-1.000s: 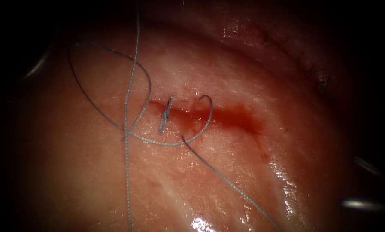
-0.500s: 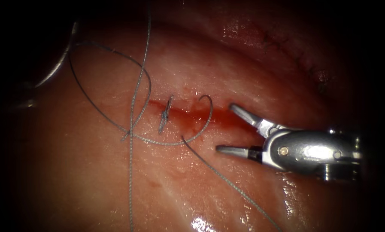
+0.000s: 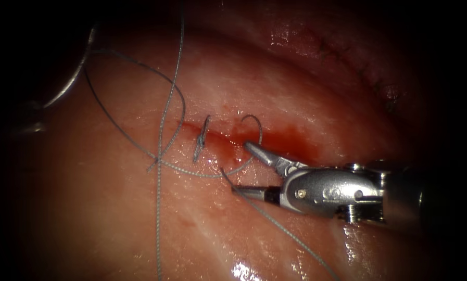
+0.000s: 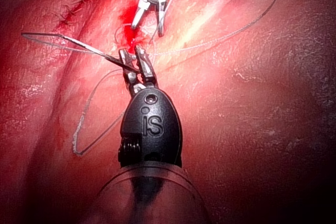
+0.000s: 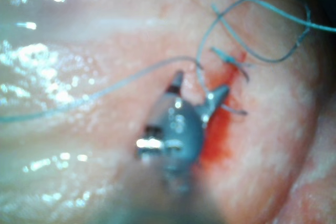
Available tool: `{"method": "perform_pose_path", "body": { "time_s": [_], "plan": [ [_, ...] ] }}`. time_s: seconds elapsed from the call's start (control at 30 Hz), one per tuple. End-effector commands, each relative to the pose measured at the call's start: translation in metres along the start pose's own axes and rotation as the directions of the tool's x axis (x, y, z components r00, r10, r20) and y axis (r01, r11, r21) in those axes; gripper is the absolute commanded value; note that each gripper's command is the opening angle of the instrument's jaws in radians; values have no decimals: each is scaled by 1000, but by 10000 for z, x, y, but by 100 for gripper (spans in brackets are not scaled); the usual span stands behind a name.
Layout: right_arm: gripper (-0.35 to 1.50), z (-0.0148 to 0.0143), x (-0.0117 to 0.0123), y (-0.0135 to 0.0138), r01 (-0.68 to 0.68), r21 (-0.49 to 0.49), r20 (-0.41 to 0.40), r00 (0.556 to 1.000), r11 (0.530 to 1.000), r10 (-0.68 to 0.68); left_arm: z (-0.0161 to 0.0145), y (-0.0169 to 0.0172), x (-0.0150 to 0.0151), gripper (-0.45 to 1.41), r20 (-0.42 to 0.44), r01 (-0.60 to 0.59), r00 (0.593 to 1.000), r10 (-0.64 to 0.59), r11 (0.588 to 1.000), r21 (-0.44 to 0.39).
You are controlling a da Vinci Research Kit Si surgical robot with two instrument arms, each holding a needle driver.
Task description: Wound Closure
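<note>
The cut (image 3: pixel 280 139) runs across the tissue (image 3: pixel 113 218) with red fluid in it. A tied stitch (image 3: pixel 201 138) crosses its left end, and a thread loop (image 3: pixel 254 122) rises just right of that. My right tool (image 3: pixel 243 168) lies over the cut's right part, open and holding nothing, with one jaw by the loop and the other by a thread strand (image 3: pixel 275 221). In the left wrist view my left tool (image 4: pixel 134 62) is shut on the curved needle (image 4: pixel 79 46) near one end. That needle (image 3: pixel 71 80) is clear of the tissue, far left of the cut.
Long thread (image 3: pixel 160 156) runs down the left side and loops around over the tissue (image 3: pixel 134 65). An older stitched line (image 3: pixel 358 62) sits at the upper right, away from both tools. Wet glints mark the tissue's near edge (image 3: pixel 243 270).
The right tool came in from the right with open jaws and moved left to the thread loop. The needle came into sight at the upper left and the long thread shifted slightly.
</note>
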Motion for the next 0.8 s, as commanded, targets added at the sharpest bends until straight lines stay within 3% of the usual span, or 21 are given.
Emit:
{"method": "perform_pose_path", "body": {
  "time_s": [0.03, 0.33, 0.4, 0.43, 0.5, 0.7, 0.8],
  "plan": [
    [120, 8, 7, -5, -7, -2, -7, 1000, 1000, 7, 4, 6, -7, -45, -1, 4, 1000, -4, 1000, -3],
    [120, 25, 20, -4, -16, -1, -15, 1000, 1000, 16, 4, 6, -8, -45, -1, 3, 1000, -3, 1000, -3],
    [94, 27, 17, -6, -13, -1, -16, 1000, 1000, 13, 4, 7, -8, -45, -1, 3, 1000, -3, 1000, -3],
    [58, 27, 15, -7, -11, -3, -19, 1000, 1000, 11, 4, 7, -8, -45, -1, 3, 1000, -3, 1000, -3],
    [-35, 25, 10, -7, -8, 24, -26, 1000, 1000, 8, 4, 7, -8, -45, -1, 3, 1000, -3, 1000, -3],
    [-35, 4, 4, -6, -55, 57, -20, 998, 997, 56, 4, 7, -8, -45, -1, 2, 1000, -2, 1000, -7],
    [-35, -46, 24, -23, -54, 49, -36, 998, 997, 56, 4, 7, -8, -45, 1, 2, 1000, -2, 1000, -9]
  ]
}}
